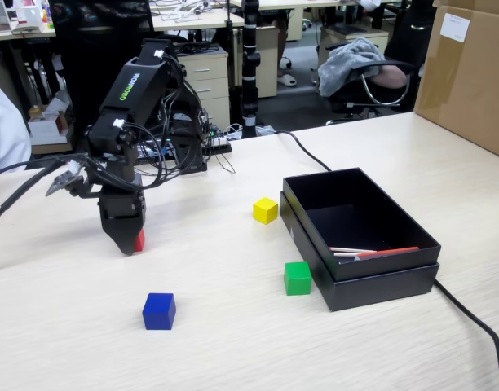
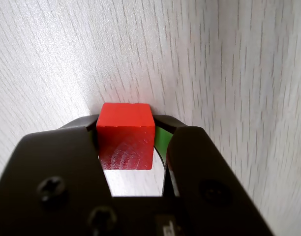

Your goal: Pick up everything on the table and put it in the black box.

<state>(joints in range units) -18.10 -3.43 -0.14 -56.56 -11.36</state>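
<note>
Our black gripper [image 2: 133, 147] has its jaws squeezed on the small red wooden cube [image 2: 126, 140], down near the left edge of the light wood-grain table [image 1: 233, 342]. We think it is light, hard and smooth, so flat sides hold best.

Behind the table stand office desks [image 1: 192, 16], a drawer cabinet [image 1: 207, 81], and a cloth-draped chair [image 1: 364, 77] on grey floor.
</note>
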